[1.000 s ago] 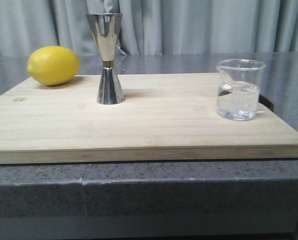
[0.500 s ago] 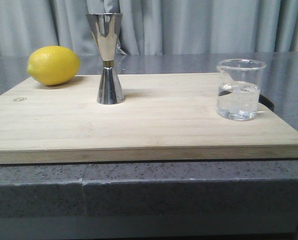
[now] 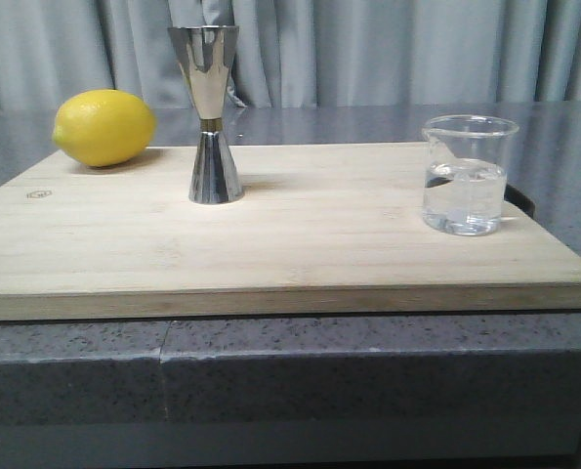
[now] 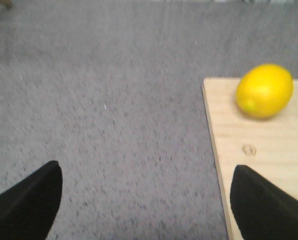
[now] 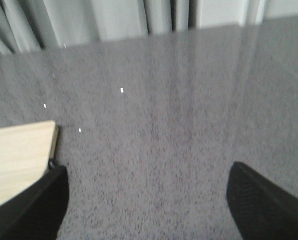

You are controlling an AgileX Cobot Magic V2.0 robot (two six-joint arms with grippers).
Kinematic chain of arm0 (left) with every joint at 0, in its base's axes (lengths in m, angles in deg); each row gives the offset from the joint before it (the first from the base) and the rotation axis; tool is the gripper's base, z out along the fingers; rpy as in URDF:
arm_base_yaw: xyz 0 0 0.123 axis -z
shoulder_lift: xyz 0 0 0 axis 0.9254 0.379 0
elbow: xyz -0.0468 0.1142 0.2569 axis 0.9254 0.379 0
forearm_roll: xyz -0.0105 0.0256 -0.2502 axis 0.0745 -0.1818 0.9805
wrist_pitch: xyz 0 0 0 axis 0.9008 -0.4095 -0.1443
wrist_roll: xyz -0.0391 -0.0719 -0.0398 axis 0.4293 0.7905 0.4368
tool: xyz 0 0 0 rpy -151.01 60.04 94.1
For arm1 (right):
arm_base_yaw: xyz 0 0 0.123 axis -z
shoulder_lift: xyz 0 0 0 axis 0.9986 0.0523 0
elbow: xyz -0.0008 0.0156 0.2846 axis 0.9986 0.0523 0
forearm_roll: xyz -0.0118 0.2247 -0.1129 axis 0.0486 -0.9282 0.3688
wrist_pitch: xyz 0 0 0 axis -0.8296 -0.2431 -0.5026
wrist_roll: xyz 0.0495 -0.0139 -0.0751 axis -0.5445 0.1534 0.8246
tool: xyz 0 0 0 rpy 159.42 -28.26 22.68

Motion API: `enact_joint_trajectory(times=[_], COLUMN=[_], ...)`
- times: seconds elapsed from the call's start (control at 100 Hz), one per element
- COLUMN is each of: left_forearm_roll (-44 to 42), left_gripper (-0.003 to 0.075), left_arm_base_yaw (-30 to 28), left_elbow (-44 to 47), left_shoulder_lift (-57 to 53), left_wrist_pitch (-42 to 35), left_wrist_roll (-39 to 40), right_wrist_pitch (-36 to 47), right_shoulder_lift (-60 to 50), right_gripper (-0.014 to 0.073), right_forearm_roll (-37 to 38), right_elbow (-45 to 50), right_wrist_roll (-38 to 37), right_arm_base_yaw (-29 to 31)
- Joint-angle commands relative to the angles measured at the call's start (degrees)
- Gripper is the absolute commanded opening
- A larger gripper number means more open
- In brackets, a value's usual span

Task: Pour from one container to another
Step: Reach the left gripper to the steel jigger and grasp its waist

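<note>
Front view shows a pale rectangular wooden cutting board lying on a dark grey speckled stone worktop, with grey pleated curtains across the top of the frame. Standing upright on the board, left of centre and toward its far edge, is the tall shiny steel double-cone jigger with a narrow gold-tinted waist. At the right of the frame, near the board's right edge, stands the small clear glass beaker with straight sides and a pour lip, upright and roughly half full of clear liquid; it is well apart from the jigger. A yellow oval lemon rests at the upper left of the frame on the board's far left corner. Neither arm appears in this view. Left wrist view has the left end effector spread wide with nothing between its dark fingers, hovering over the worktop at the board's edge, the lemon in the upper right of the frame. Right wrist view has the right end effector likewise spread wide and empty above bare worktop, a corner of the board at the left of the frame.
</note>
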Motion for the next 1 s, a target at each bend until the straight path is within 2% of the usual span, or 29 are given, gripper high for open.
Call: enact_joint_trajectory(times=[0.0, 0.06, 0.26, 0.46, 0.57, 0.78, 0.99], left_forearm_roll=[5.5, 12.8, 37.1, 61.7, 71.2, 85.5, 93.4], left_gripper=[0.0617, 0.0617, 0.0617, 0.0617, 0.0617, 0.0617, 0.0617], left_arm_base_yaw=[-0.2, -0.2, -0.2, -0.2, -0.2, -0.2, 1.8], left_elbow=[-5.3, -6.5, -6.7, -6.7, -6.7, -6.7, -6.7], left_shoulder_lift=[5.7, 9.3, 18.8, 27.3, 31.5, 39.7, 46.5], left_wrist_pitch=[4.9, 7.9, 9.0, 11.8, 15.8, 23.6, 27.4], left_wrist_roll=[-4.8, -11.9, -37.0, -70.0, -83.4, -100.7, -111.8], right_wrist_pitch=[-0.4, -1.0, -0.8, 1.6, 2.8, 3.9, 4.9], right_shoulder_lift=[3.7, 5.6, 8.8, 8.9, 8.9, 8.9, 8.9], right_gripper=[0.0582, 0.0582, 0.0582, 0.0582, 0.0582, 0.0582, 0.0582], right_forearm_roll=[-0.6, -0.6, -0.9, -0.9, -0.9, -0.9, -0.9], right_elbow=[-4.2, -4.8, -4.8, -4.7, -4.7, -4.7, -4.7], right_wrist_roll=[0.3, 0.4, 1.4, 1.4, 1.4, 1.4, 1.4], right_arm_base_yaw=[-0.9, -1.7, -5.7, -7.9, -7.9, -7.9, -7.9])
